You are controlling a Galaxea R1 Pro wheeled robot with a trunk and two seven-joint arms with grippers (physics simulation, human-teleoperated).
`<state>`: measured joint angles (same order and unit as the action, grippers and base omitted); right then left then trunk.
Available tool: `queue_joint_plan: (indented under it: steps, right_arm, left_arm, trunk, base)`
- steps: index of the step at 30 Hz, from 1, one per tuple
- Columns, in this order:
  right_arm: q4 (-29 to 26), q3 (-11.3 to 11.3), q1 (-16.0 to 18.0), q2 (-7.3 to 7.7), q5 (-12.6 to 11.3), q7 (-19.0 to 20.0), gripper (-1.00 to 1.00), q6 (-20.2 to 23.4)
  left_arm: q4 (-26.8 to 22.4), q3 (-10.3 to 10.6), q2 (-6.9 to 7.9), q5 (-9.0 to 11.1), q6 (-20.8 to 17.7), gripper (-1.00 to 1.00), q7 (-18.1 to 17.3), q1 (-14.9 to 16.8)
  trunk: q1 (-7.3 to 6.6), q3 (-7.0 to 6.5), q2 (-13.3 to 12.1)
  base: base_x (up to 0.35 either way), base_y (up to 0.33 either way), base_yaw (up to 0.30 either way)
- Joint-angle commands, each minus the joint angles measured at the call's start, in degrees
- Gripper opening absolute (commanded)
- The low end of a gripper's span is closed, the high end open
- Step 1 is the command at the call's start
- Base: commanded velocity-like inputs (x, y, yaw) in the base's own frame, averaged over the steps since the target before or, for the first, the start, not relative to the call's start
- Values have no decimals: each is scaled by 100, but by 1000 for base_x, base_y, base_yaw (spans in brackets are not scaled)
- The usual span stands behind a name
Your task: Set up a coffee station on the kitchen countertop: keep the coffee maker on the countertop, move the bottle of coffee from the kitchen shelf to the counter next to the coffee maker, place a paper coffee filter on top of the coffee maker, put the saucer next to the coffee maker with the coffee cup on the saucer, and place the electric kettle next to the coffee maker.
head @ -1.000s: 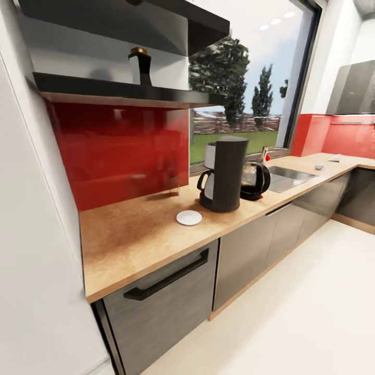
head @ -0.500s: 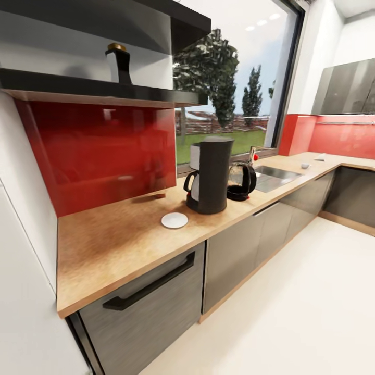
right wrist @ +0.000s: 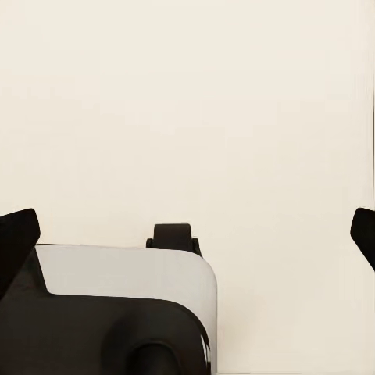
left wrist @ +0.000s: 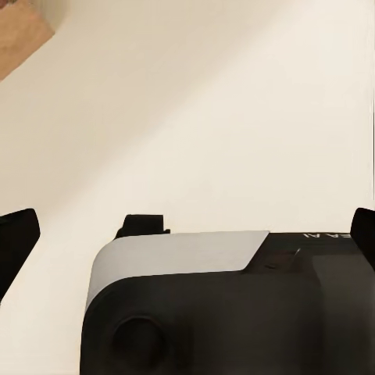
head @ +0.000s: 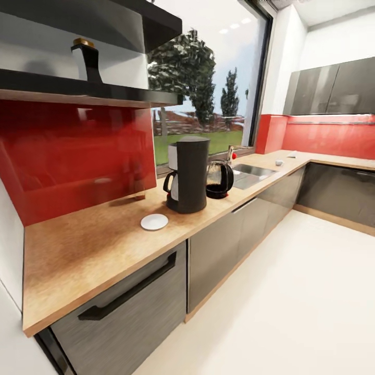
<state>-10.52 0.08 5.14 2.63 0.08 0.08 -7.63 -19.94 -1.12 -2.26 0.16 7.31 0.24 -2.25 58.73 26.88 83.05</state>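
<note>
The dark-grey coffee maker (head: 188, 174) stands on the tan kitchen countertop (head: 78, 250) in the head view. The glass electric kettle (head: 219, 180) is just beyond it, close by its side. The white saucer (head: 154, 222) lies bare on the worktop in front of the coffee maker. The black bottle of coffee (head: 88, 61) stands on the kitchen shelf (head: 120, 95) above. Far along the counter lie a tiny white coffee cup (head: 279, 162) and a white paper coffee filter (head: 291, 154). My left gripper (left wrist: 187, 234) and right gripper (right wrist: 190, 234) hang open over the cream floor, holding nothing.
A sink (head: 250, 174) with a tap is set in the counter past the kettle. Dark drawer fronts (head: 130, 307) run below the worktop. The counter turns a corner at the far right under grey wall cabinets (head: 328, 88). Open cream floor (head: 291, 291) lies to the right.
The whole head picture has slid left and the counter looks nearer: the camera has moved. The things on the counter and shelf have kept their places.
</note>
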Motion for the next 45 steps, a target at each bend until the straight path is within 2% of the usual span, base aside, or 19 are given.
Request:
queue_joint_plan:
  steps: [1, 45]
  right_arm:
    - [7, 1, 4, 0, 1, 1, 100, -20]
    - [7, 1, 4, 0, 1, -2, 100, -20]
  left_arm:
    - [-10, -11, -2, 2, 7, 100, 2, -3]
    - [-10, -15, -2, 2, 7, 100, -6, -3]
  trunk:
    - [0, 5, 3]
    - [0, 5, 3]
  base:
    - [0, 0, -250]
    - [0, 0, -250]
